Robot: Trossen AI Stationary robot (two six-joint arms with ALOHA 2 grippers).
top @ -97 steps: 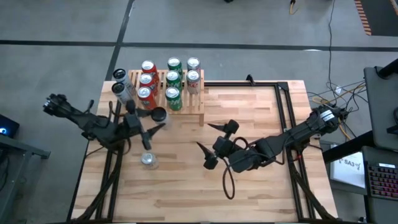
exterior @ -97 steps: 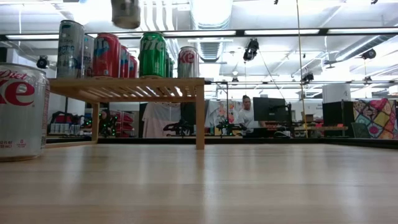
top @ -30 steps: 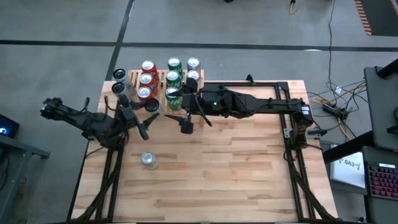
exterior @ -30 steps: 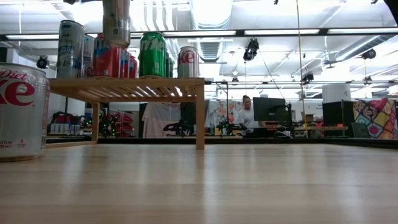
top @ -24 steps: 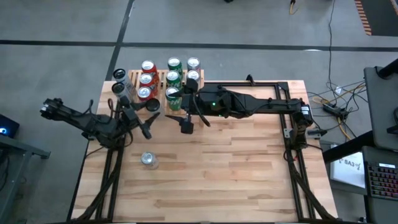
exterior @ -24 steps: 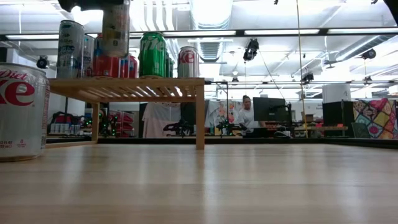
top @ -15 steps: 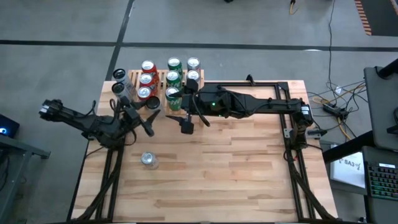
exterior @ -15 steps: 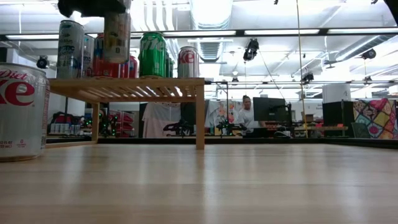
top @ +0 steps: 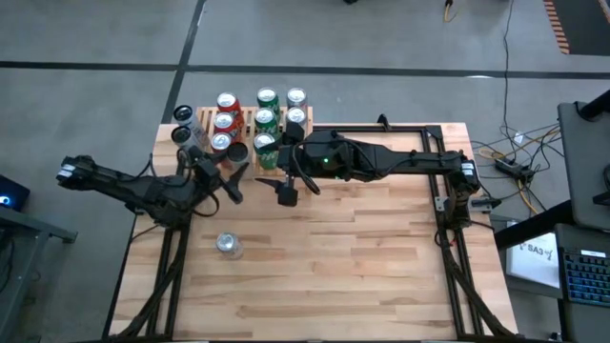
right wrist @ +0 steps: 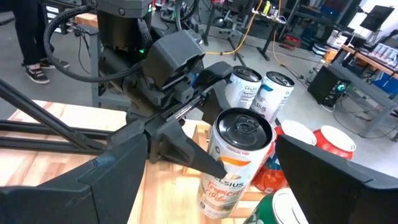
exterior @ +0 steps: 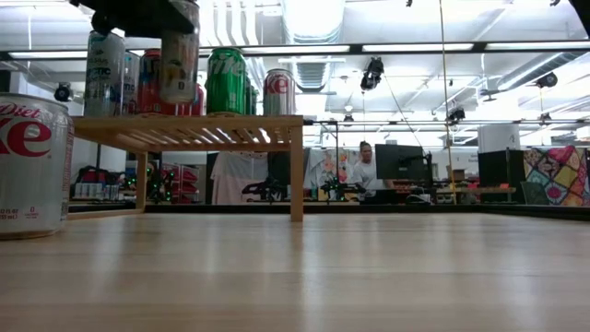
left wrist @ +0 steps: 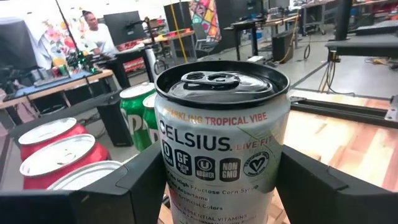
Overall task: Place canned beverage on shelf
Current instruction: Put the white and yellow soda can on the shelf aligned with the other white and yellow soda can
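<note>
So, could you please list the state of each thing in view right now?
Celsius can: upright, gripped above the shelf's front-left part.
Left gripper: shut on the Celsius can.
Right gripper: open, empty, beside the shelf's front edge.
Shelf: standing, holding upright cans.
Diet Coke can: upright on the table, untouched.

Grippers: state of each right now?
Left gripper: shut on the Celsius can, over the shelf.
Right gripper: open, empty, beside the shelf.
</note>
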